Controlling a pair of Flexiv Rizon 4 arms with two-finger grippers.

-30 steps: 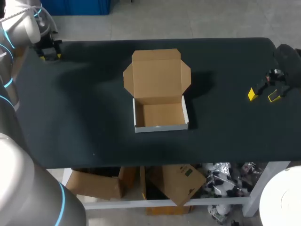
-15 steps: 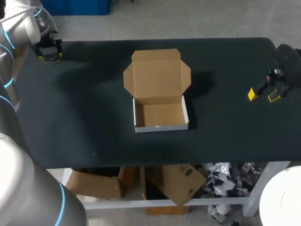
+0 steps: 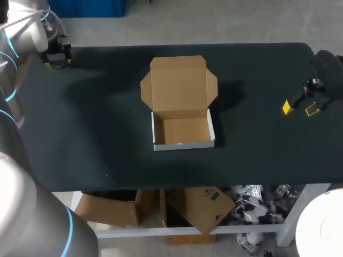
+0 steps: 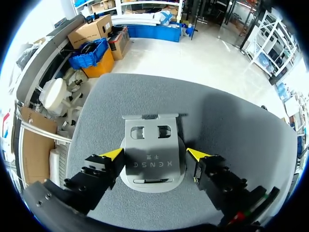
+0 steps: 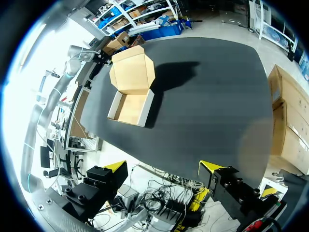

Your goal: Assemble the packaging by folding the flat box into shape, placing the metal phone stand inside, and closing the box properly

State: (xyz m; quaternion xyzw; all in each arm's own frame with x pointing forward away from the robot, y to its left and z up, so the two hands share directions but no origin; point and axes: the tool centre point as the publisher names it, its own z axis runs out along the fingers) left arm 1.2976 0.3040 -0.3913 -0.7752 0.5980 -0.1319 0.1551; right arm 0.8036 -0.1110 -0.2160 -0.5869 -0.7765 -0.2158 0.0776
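- Over the last second almost nothing moves: the left arm at the tabletop's (image 3: 107,150) far left corner shifts only slightly, while the box (image 3: 182,131) and the right gripper (image 3: 300,108) stay where they were.
- The left gripper (image 4: 154,153) hangs over the metal phone stand (image 4: 149,142), fingers apart, one yellow tip at each side of it. I cannot tell whether they touch it.
- Judged from this, folding is done and the stand is about to be grasped.
- The box sits mid-tabletop, folded into a tray, with its lid thrown open and the inside bare.
- The right gripper is well apart from the box at the right side, its fingers spread and holding nothing.
- The tabletop is dark and matte.
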